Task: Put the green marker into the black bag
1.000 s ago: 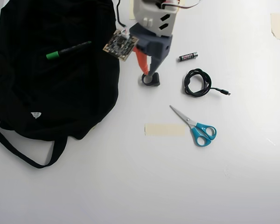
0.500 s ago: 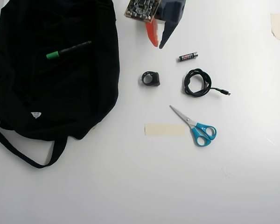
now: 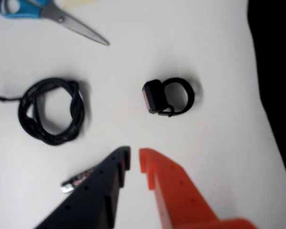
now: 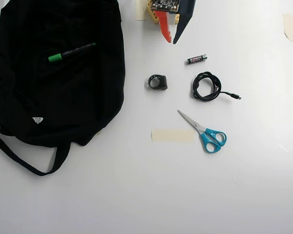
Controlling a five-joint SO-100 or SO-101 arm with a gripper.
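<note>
The marker (image 4: 71, 51) is laid atop the bag (image 4: 49, 105); the gripper (image 4: 171, 41) is nearly closed, empty, at the table's top edge.

The white desk (image 4: 136, 195) carries the black bag (image 4: 53, 97) at the overhead view's left. To its right lie a small black ring-shaped clip (image 4: 157, 82), a battery (image 4: 197, 59), a coiled black cable (image 4: 206, 86) and blue-handled scissors (image 4: 205, 132). A strip of beige tape (image 4: 172, 135) sits just left of the scissors, with another piece (image 4: 289, 25) at the far right edge.
</note>
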